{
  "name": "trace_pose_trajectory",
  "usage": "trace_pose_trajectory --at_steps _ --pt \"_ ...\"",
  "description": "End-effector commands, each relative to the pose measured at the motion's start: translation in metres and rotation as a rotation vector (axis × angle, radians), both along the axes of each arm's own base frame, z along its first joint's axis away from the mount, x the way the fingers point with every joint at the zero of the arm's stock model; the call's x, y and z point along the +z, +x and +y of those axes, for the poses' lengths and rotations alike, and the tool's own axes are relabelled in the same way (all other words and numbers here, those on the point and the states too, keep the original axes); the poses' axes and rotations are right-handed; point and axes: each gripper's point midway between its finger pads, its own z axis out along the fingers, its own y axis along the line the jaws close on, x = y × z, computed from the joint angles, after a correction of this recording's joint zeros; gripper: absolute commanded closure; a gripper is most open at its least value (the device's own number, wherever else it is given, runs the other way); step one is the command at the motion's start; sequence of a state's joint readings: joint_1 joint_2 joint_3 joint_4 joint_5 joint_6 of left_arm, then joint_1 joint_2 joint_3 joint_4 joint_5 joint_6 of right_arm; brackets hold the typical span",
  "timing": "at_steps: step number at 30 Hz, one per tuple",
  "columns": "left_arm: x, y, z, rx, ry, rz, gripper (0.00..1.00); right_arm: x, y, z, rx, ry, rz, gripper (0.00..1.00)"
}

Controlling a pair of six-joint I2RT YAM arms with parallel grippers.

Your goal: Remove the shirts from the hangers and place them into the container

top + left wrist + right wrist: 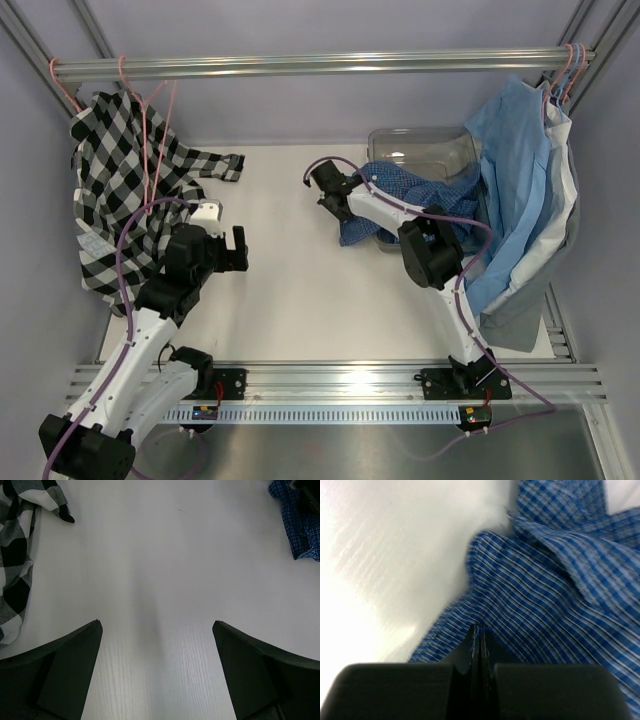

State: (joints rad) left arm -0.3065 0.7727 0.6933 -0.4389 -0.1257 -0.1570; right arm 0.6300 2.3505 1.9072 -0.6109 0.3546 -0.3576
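Right arm reaches from its base up and left across the table, elbow bent high, wrist low. I see the right gripper clenched, jaws pressed flat together with a thin edge of the blue shirt nipped between them in the wrist view. Left arm is folded near its own side, and the left gripper is released, fingers spread wide over bare tabletop, touching nothing. The container sits at the far right of the table. The blue shirt lies half in it and spills over its left wall onto the table, bunched under the right forearm. The black-and-white shirt hangs at far left on a pink hanger hooked over the rail, one sleeve trailing onto the table. A pale patch low on that shirt is too small for me to read. Light blue clothes hang at far right beside the container.
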Motion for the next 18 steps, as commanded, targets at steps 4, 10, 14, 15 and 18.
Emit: trace_pose_trajectory --at_steps 4,10,14,15,18 --pt "0.012 0.007 0.003 0.02 0.006 -0.061 0.01 0.157 0.013 -0.011 -0.063 0.148 -0.29 1.0" --pt "0.013 0.007 0.003 0.022 0.006 -0.065 0.01 0.218 0.021 -0.075 -0.247 0.168 -0.433 1.0" --pt "0.011 0.007 0.003 0.019 0.006 -0.06 0.01 0.208 0.026 -0.161 -0.544 0.142 -0.446 1.0" --pt "0.011 0.007 0.002 0.018 0.004 -0.059 0.01 0.203 0.027 -0.199 -0.652 0.126 -0.448 1.0" --pt "0.01 0.007 0.002 0.018 0.003 -0.055 0.01 0.182 0.011 -0.256 -0.903 0.142 -0.419 1.0"
